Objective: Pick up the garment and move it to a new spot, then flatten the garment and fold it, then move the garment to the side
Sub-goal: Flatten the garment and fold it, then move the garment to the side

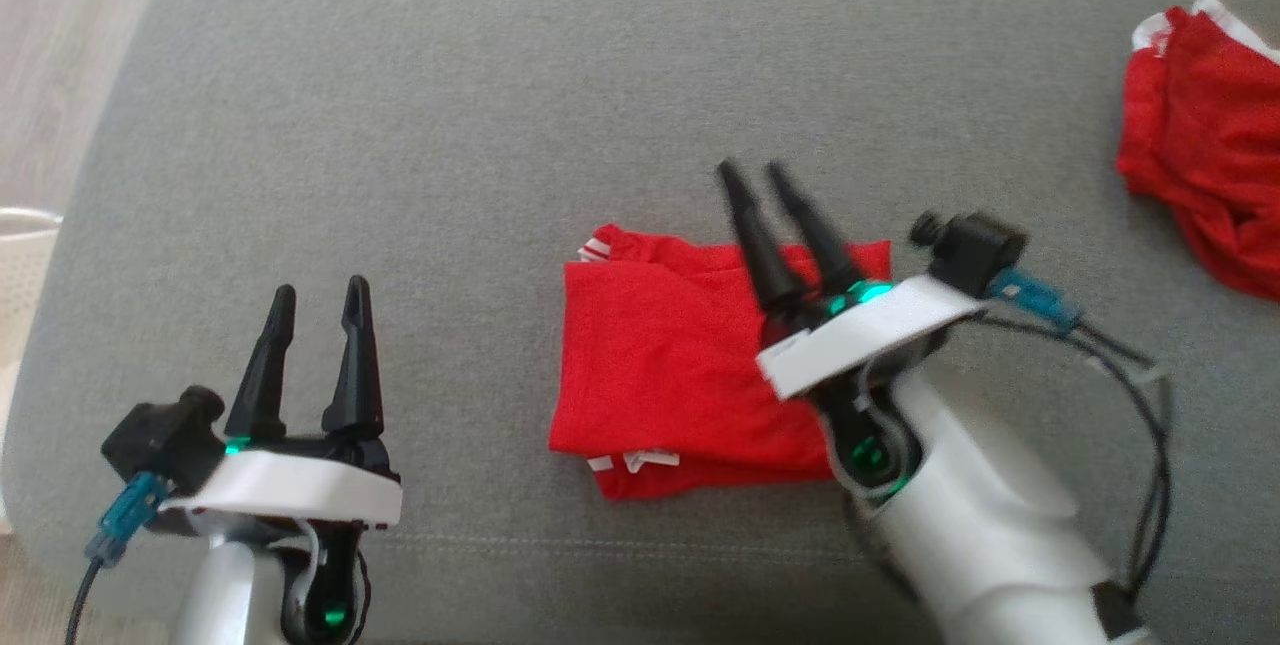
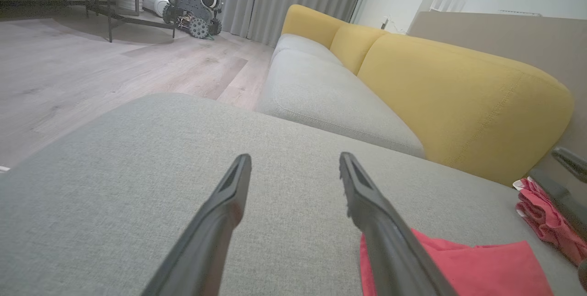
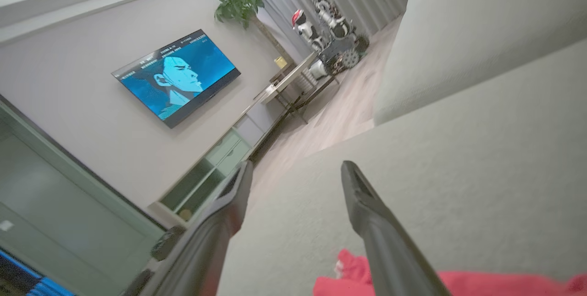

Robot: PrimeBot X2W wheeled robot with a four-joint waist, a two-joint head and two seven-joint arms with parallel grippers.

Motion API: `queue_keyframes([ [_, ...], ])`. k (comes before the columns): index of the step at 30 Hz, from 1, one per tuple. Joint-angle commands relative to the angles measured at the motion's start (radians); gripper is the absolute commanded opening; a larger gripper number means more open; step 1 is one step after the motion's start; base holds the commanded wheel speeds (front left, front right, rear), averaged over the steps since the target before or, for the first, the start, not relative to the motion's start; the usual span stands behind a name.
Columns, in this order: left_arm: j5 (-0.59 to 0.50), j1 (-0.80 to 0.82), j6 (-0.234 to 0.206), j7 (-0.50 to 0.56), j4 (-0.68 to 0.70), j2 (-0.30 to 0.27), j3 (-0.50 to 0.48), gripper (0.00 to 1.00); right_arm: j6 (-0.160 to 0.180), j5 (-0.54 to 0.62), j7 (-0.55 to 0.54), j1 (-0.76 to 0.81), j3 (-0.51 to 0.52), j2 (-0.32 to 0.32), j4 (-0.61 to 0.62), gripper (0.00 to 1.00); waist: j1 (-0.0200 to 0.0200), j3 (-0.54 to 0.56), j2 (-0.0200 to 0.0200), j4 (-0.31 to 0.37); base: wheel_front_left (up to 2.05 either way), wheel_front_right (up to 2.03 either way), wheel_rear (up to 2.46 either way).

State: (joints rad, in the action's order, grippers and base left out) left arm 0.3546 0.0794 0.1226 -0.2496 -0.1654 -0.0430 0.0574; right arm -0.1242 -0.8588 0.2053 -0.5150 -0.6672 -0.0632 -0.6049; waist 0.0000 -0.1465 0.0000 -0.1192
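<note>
A red garment with white trim lies folded into a rough square on the grey sofa cushion. My right gripper hovers open above the garment's right part, fingers pointing past its far edge, nothing between them. In the right wrist view the red garment peeks in at the bottom beneath the open right gripper. My left gripper stands open to the left of the garment, well apart from it. From the left wrist camera the garment lies at lower right of the open left gripper.
A second red garment lies crumpled at the cushion's far right. A white basket stands off the cushion's left edge on the wooden floor. Yellow sofa backrests rise behind the seat.
</note>
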Motion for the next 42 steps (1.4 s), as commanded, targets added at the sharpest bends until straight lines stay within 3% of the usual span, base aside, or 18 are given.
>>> queue_keyframes([
  [1,-0.003,0.017,-0.002,-0.012,0.04,-0.007,-0.033,1.0,-0.007,0.106,0.018,-0.032,0.043,0.005,0.022,1.0,0.0,0.006,0.0,0.014,0.0,0.0,0.0],
  [6,-0.001,0.026,-0.004,-0.012,0.058,-0.007,-0.023,1.0,-0.007,0.385,0.027,-0.01,0.219,-0.065,0.041,1.0,0.0,0.004,0.0,0.03,0.0,0.0,0.0],
  [10,0.001,0.038,-0.006,-0.012,0.068,-0.007,-0.009,1.0,-0.007,0.572,0.032,0.054,0.363,-0.082,0.117,1.0,0.0,0.002,0.0,0.037,0.0,0.0,0.0],
  [20,0.006,0.048,-0.015,-0.012,0.082,-0.007,0.021,1.0,-0.007,0.815,0.045,0.241,0.557,-0.068,0.333,1.0,0.0,0.006,0.0,0.044,0.0,0.0,0.0],
  [29,-0.008,0.009,-0.024,-0.012,0.109,-0.007,0.037,1.0,-0.007,0.884,0.055,0.355,0.613,-0.018,0.396,1.0,0.0,0.014,0.0,0.056,0.0,0.0,0.0],
  [42,-0.011,-0.002,-0.03,-0.012,0.121,-0.007,0.029,1.0,-0.007,0.891,0.056,0.377,0.616,0.006,0.396,1.0,0.0,0.012,0.0,0.058,0.0,0.0,0.0],
])
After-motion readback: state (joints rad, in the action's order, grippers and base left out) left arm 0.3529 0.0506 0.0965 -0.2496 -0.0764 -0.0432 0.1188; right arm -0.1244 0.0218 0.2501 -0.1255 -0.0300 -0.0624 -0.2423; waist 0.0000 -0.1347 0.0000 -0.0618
